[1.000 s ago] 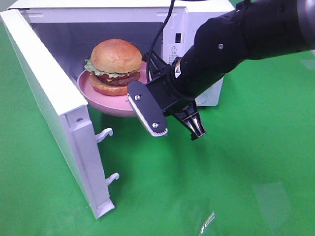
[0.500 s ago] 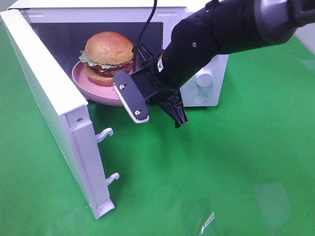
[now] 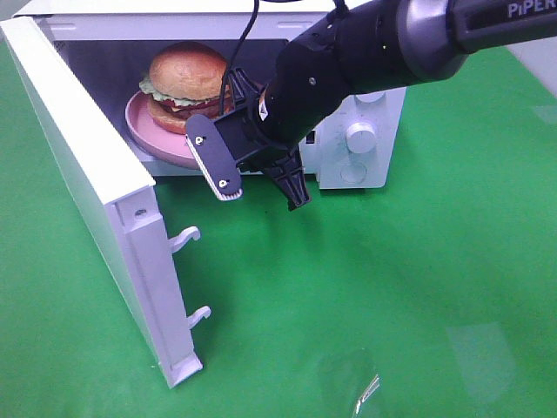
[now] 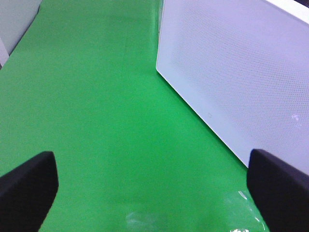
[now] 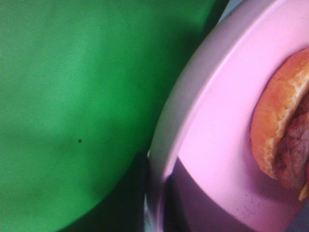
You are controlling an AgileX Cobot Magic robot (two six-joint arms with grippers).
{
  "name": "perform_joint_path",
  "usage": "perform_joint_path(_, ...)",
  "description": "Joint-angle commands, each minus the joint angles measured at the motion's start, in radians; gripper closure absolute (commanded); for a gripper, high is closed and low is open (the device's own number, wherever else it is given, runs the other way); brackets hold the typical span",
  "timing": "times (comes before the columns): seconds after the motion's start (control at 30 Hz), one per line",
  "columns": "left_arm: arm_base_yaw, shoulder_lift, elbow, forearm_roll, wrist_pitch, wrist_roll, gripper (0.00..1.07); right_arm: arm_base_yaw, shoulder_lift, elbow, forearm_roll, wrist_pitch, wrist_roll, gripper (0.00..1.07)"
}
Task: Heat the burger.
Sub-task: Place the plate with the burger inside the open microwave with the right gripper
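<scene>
**A:** Burger (image 3: 186, 74) position?

**B:** It is sitting on the pink plate (image 3: 152, 132), bun up and lettuce frilling out under it. It is at about 11 o'clock in the high view, within the open microwave (image 3: 361, 131).

**A:** Is the plate resting on the oven floor?

**B:** Cannot tell. Its near rim is lying over the front sill of the cavity.

**A:** And the right end effector (image 3: 233, 103)?

**B:** It is pinching the plate's rim on the plate's 3 o'clock side, jaws drawn narrow on it. Its arm is reaching in from 2 o'clock. The right wrist view is showing that rim close up, with the bun's edge on the plate beyond it.

**A:** Door (image 3: 87, 174)?

**B:** It is standing wide open, running out toward 7 o'clock, with two latch hooks showing on its free edge.

**A:** Left end effector (image 4: 154, 193)?

**B:** It is hovering over the green bench (image 4: 96, 96) with its fingers (image 4: 29, 188) spread wide, gripping nothing. A white panel of the microwave is showing nearby.
</scene>
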Motion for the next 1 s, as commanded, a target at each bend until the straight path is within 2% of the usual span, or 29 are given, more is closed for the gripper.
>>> perform_joint_path(0.03, -0.003, -0.003, 0.0, 0.003, 0.005, -0.004, 0.08, -0.003, 0.024, -0.078, -0.024, -0.04, 0.05, 1.07)
perform_joint_path(0.63, -0.003, -0.003, 0.0, 0.003, 0.005, -0.004, 0.08, -0.003, 0.152, -0.299, -0.084, 0.057, 0.104, 1.07)
perform_joint_path(1.0, -0.003, -0.003, 0.0, 0.003, 0.005, -0.004, 0.08, -0.003, 0.184, -0.335, -0.102, 0.065, 0.092, 1.07)
